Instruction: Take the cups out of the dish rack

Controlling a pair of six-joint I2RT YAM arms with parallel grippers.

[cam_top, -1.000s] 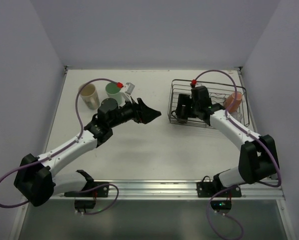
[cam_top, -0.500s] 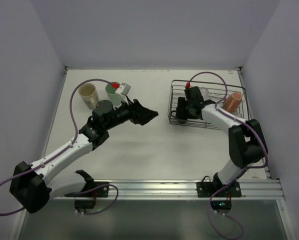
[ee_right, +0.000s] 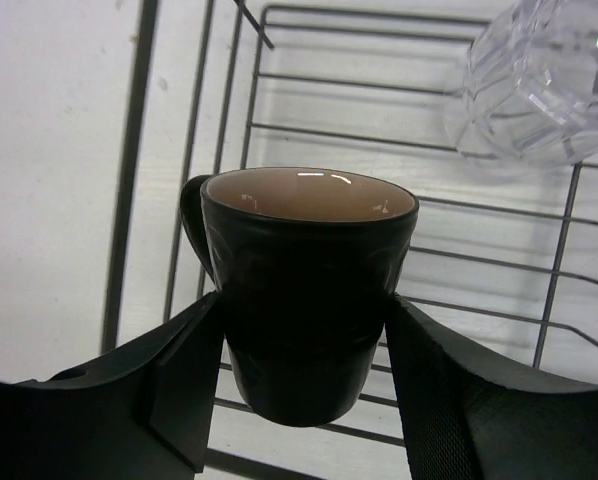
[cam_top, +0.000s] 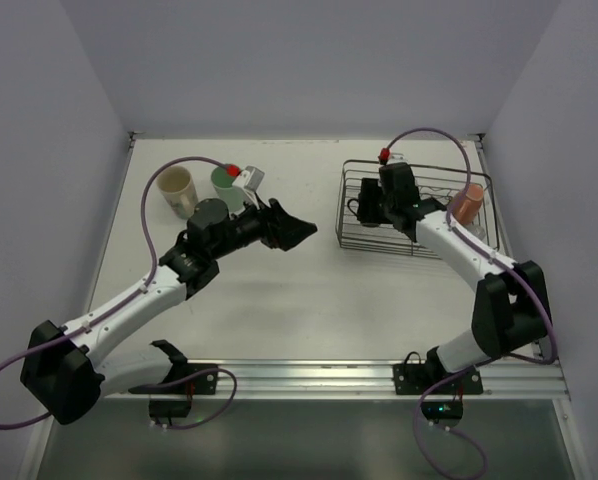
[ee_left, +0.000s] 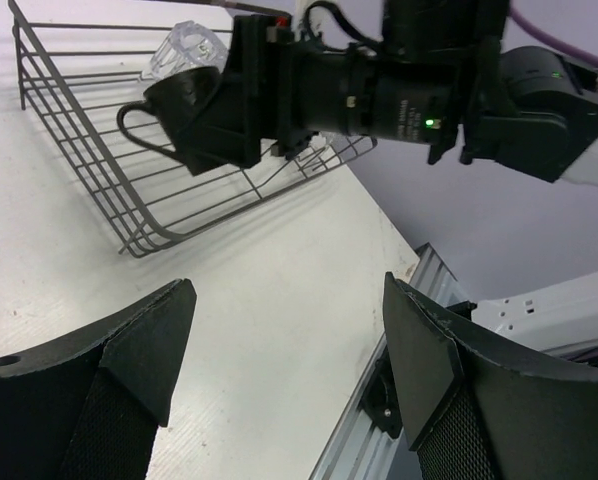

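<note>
Two unloaded: cream cup point(cam_top: 176, 187) and mint cup point(cam_top: 224, 180) stand left of the dish rack point(cam_top: 344, 190). Inside it, the right claw point(ee_right: 304, 330) is clenched on a dark mug point(ee_right: 307, 270), and a pink cup point(cam_top: 466, 203) is yet to unload. The left claw point(ee_left: 287, 300) is released, empty.

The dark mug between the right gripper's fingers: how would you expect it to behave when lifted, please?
The dark mug looks glazed and rigid, probably ceramic, so likely heavy for its size and breakable. Its glossy, tapered wall may slide in the right gripper. Its handle juts sideways and could snag the dish rack wires.
</note>
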